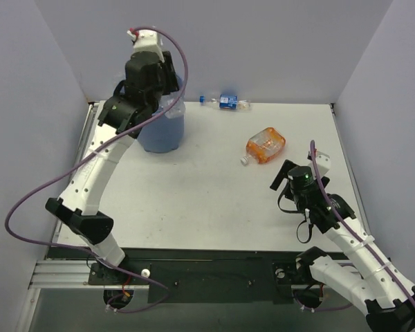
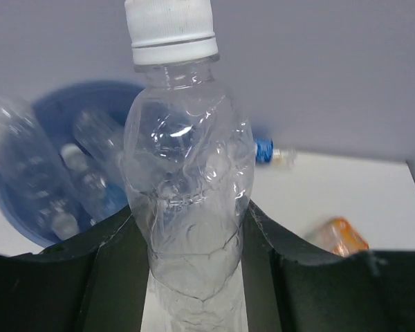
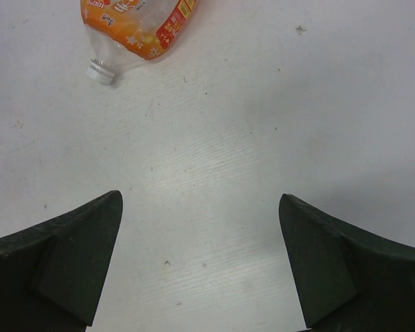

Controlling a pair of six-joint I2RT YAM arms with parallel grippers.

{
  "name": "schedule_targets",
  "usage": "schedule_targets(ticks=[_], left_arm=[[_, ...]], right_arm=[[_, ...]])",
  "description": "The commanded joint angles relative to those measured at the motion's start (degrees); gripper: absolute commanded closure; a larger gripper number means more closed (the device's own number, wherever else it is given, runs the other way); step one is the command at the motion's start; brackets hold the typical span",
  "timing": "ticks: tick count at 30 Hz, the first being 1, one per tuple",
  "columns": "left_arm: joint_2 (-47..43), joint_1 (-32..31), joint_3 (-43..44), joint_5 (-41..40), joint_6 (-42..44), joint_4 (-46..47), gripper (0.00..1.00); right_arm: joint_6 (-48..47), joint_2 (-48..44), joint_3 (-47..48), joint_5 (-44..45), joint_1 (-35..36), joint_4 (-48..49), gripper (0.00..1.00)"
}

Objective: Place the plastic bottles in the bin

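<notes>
Plastic bottles are seen at several spots on the bench point(image 1: 194, 207), and one is held. Toward the near right corner, the right gripper point(image 3: 200, 200) is spread wide above bare surface, with nothing between its fingers. Just beyond it, an orange-labelled bottle point(image 1: 265, 145) is lying on its side, untouched. At the far left corner the bin point(image 1: 162, 135) is stood, with several clear bottles point(image 2: 76, 180) inside. Above it, the left gripper point(image 2: 190, 228) is clamped on the body of a clear white-capped bottle point(image 2: 183, 138), cap upward. At the middle of the far edge, a blue-labelled bottle point(image 1: 227, 101) is lying.

The drop is judged to be the step in hand. Whether the held bottle's base is fully over the opening cannot be told, so it should be centred there before the fingers are parted. A low release is advised, since thin walls may spring and bounce off the rim.
</notes>
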Motion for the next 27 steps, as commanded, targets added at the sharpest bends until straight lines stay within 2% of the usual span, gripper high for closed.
schedule_targets(ticks=[1, 3, 6, 12, 18, 20, 21, 23, 27], left_arm=[[0.70, 1.44, 6.53, -11.07, 17.97, 10.24, 0.68], [2.71, 3.54, 9.07, -12.58, 20.02, 10.88, 0.68], [5.26, 6.80, 10.75, -10.12, 19.68, 11.57, 0.68], [7.55, 11.55, 2.15, -9.42, 20.46, 22.64, 0.68], [11.95, 13.31, -0.67, -9.06, 17.57, 20.30, 0.66], [12.30, 13.23, -1.46, -9.68, 15.38, 17.14, 0.58], [12.21, 13.23, -1.90, -9.33, 14.67, 15.55, 0.40], [12.04, 13.23, -2.17, -9.15, 13.61, 11.52, 0.13], [11.08, 12.61, 2.22, -7.22, 13.26, 5.27, 0.08]], right_arm=[[1.21, -1.44, 0.51, 1.74, -0.06, -0.97, 0.10], [1.30, -1.79, 0.51, 2.09, -0.06, -1.23, 0.10], [1.65, -2.14, 0.51, 2.35, -0.15, -1.58, 0.10], [2.00, -2.75, 0.33, 2.35, 0.03, -2.11, 0.10], [2.53, -3.99, 0.16, 2.88, 0.03, -2.99, 0.10], [2.53, -4.34, 0.07, 2.97, 0.11, -3.25, 0.10], [2.70, -4.51, 0.15, 3.06, 0.12, -3.43, 0.10], [2.97, -4.60, 0.07, 2.88, 0.12, -3.78, 0.10], [3.23, -4.34, -0.11, 2.62, 0.47, -3.87, 0.10]])
